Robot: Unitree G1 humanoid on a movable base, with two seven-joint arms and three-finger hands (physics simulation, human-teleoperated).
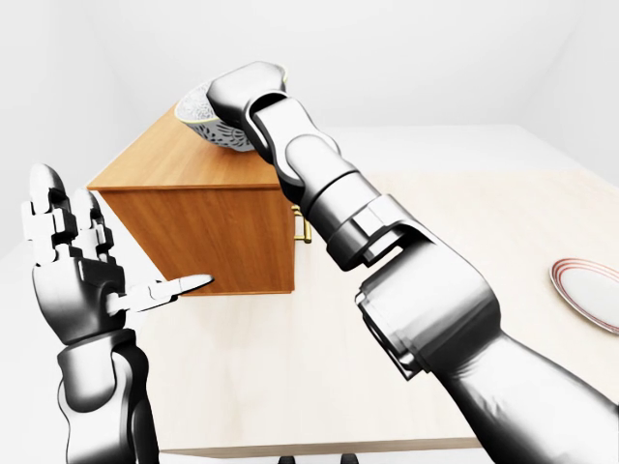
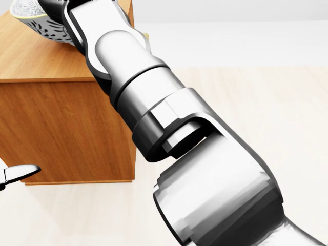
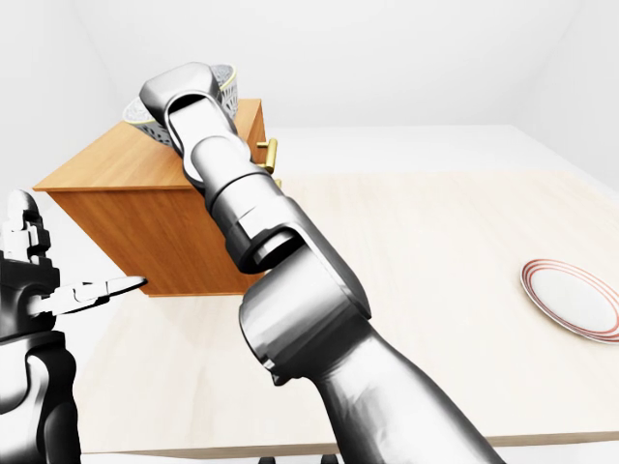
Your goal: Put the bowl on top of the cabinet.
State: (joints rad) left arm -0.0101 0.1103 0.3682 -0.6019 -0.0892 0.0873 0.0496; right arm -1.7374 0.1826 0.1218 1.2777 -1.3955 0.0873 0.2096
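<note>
Item 1: grey-and-white patterned bowl (image 1: 205, 124) with a yellow rim, round. Upper left of the left-eye view, tilted, over the top of the cabinet near its far edge. Whether its base touches the top cannot be told.

Item 2: box-shaped cabinet (image 1: 193, 227) of orange-brown wood, standing on the bench at the left, with a brass handle (image 3: 270, 150) on its right face.

Item 3: right hand (image 1: 247, 92), black, clamped on the bowl's right side, with the forearm running diagonally down to the lower right.

Item 4: left hand (image 1: 73, 266), lower left, raised, fingers spread apart, holding nothing, well apart from the bowl.

Item 5: pale wooden bench (image 1: 290, 367).

Item 6: white round plate (image 3: 575, 300) with a red rim, at the right edge, lying flat on the bench.
</note>
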